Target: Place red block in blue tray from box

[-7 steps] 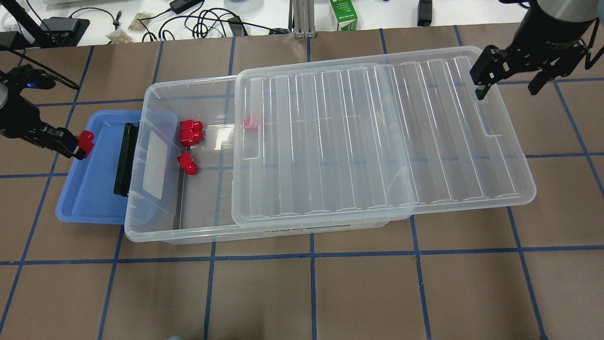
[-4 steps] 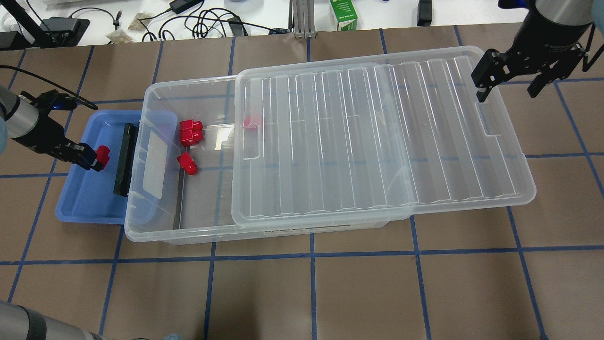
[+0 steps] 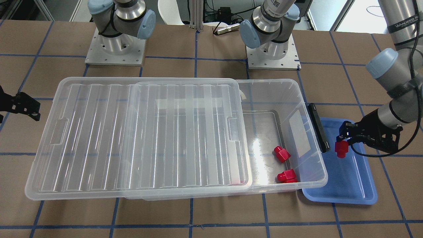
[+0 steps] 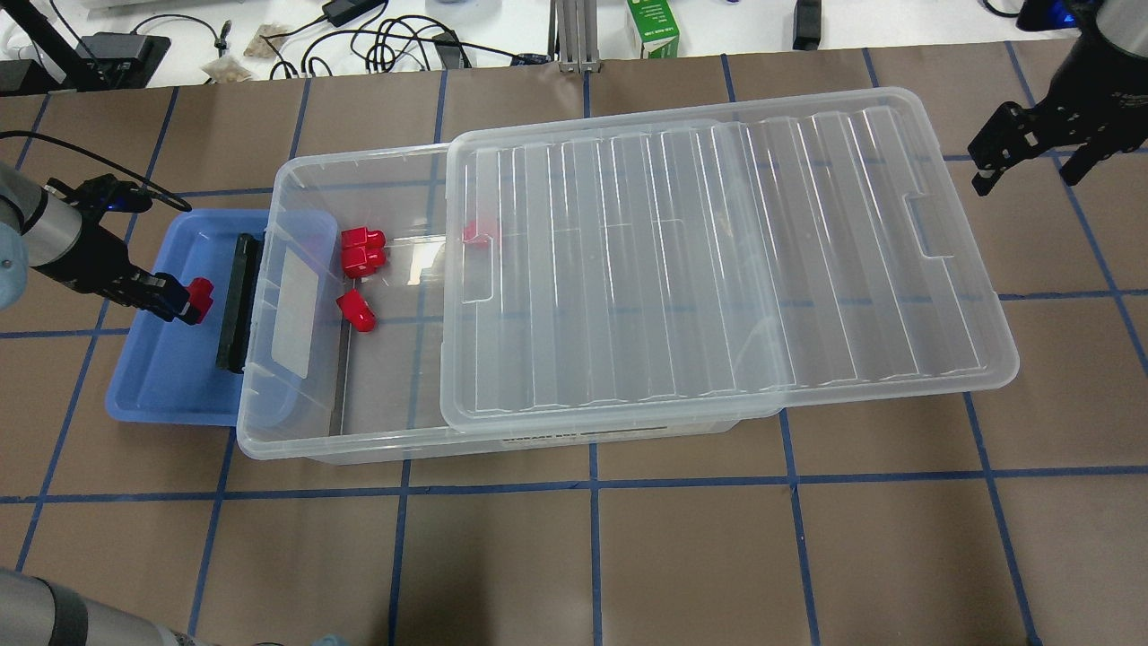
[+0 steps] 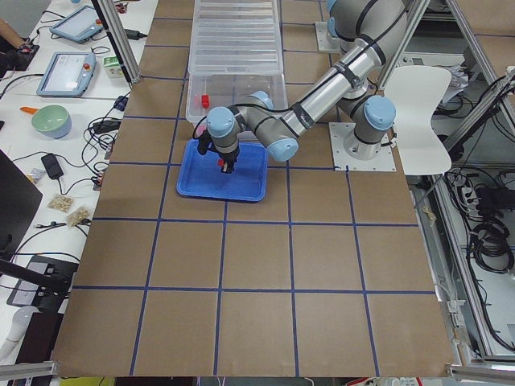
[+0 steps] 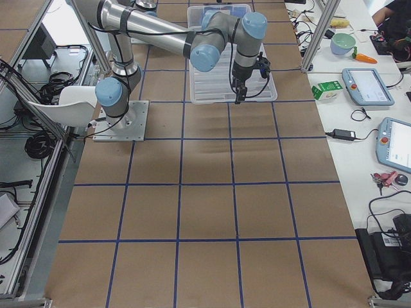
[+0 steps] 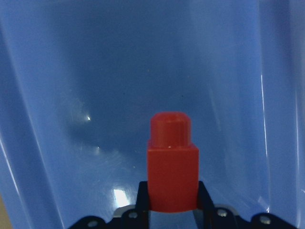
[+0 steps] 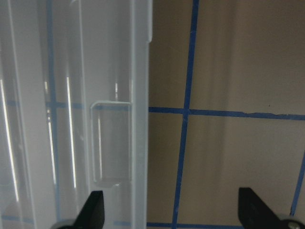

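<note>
My left gripper (image 4: 179,301) is shut on a red block (image 4: 199,298) and holds it low over the blue tray (image 4: 166,381). The left wrist view shows the block (image 7: 171,162) upright between the fingers, stub forward, above the tray floor (image 7: 119,71). From the front, the block (image 3: 341,147) hangs over the tray (image 3: 350,186). The clear box (image 4: 296,431) holds three more red blocks (image 4: 362,249) at its open end, and one (image 4: 475,233) under the lid (image 4: 717,260). My right gripper (image 4: 1027,175) is open and empty, just off the lid's right end.
The box's black clip handle (image 4: 238,305) overhangs the tray's right side, close to the held block. The lid covers most of the box and juts out past its right end. Cables, a green carton (image 4: 653,31) and devices lie beyond the table's far edge.
My left gripper has lowered the red block over the tray. My right gripper has moved right, off the lid's end.
</note>
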